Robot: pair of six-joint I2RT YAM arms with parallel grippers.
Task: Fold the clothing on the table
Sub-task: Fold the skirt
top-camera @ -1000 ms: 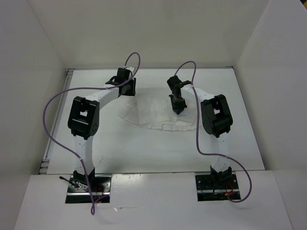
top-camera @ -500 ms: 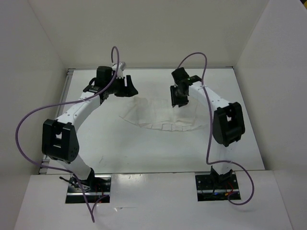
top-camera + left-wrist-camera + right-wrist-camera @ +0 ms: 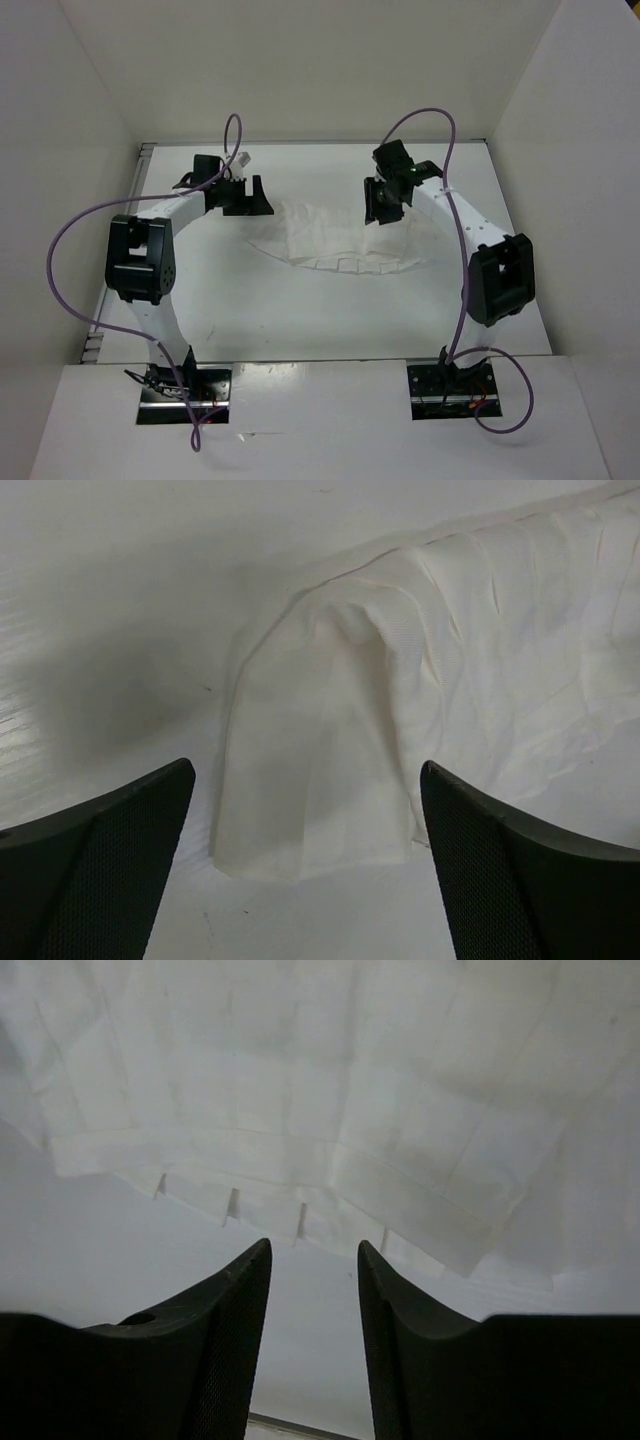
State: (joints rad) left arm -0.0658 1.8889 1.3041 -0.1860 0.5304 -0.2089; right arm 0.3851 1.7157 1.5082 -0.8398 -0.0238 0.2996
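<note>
At the left, the left gripper (image 3: 245, 197) stands over the left end of the clothing (image 3: 340, 240) with its jaws spread wide and nothing between them. In its wrist view a flap (image 3: 320, 760) of the fabric lies doubled over there with a rounded hump along the fold. I judge this the first weak spot: thin pleated cloth that is not pressed flat may creep open, or be dragged askew if a finger brushes it when the arm moves. The clothing lies on the table (image 3: 300, 320), in the far half and about midway between the left and right edges, its curved hem (image 3: 250, 1180) toward the near edge. Across its middle, the wrinkles and the slanting edge of the doubled layer suggest that a further fold could lock in creases or leave the layers out of line, all the more as white cloth on a white top gives little to judge an edge by. At the right, the right gripper (image 3: 381, 203) is over the right part of the clothing toward the far edge, jaws a little apart and empty; with so narrow a gap it might pinch only one layer, or miss the fabric and scrape the table, and a pull from that side alone would likely slide the whole piece rather than fold it
</note>
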